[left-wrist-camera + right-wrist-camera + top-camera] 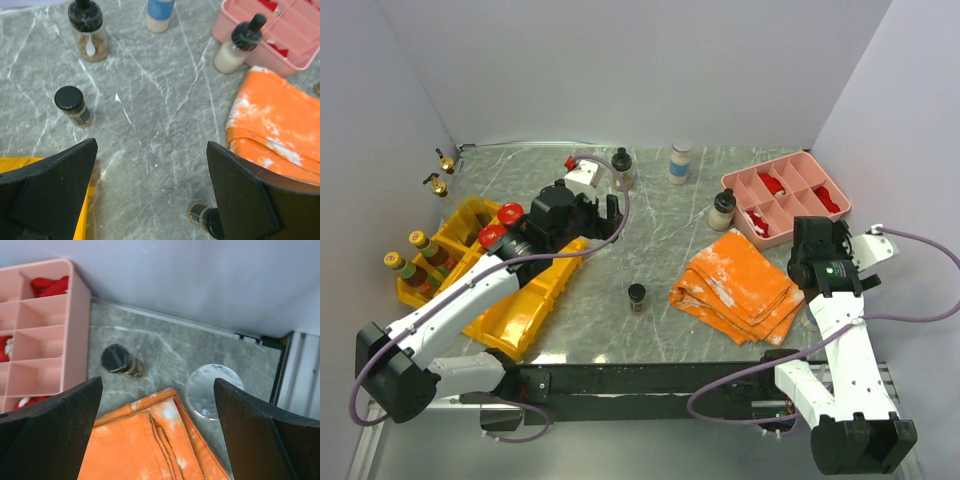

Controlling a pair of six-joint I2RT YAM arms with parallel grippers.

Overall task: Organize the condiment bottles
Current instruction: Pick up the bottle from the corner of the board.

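Both tools are gaping wide and holding nothing. The left tool point(151, 147) is hanging over the middle of the bench point(150, 100), and the right tool point(158, 384) is hovering over the far right corner by the tray point(75, 315). The bottles are sitting scattered: several are standing in the bins point(535, 310) at the left, and two gold-spouted ones point(445, 160) are by the left wall. Loose on the bench are a black-lidded jar point(74, 105), a spoon jar point(88, 35), a blue-banded jar point(159, 12) and a pale bottle point(235, 47) close against the tray. A dark-lidded jar point(121, 362) is just beside the tray wall. I'm guessing the trouble is coming from crowding. A finger dropping next to that tray wall is likely hitting plastic or tipping the glass, and a toppled jar is probably rolling. The left forearm is also passing right by the red caps point(502, 224) in the bins, so a careless swing could be knocking them over. No writing is showing clearly enough to read; the labels are only colour bands.
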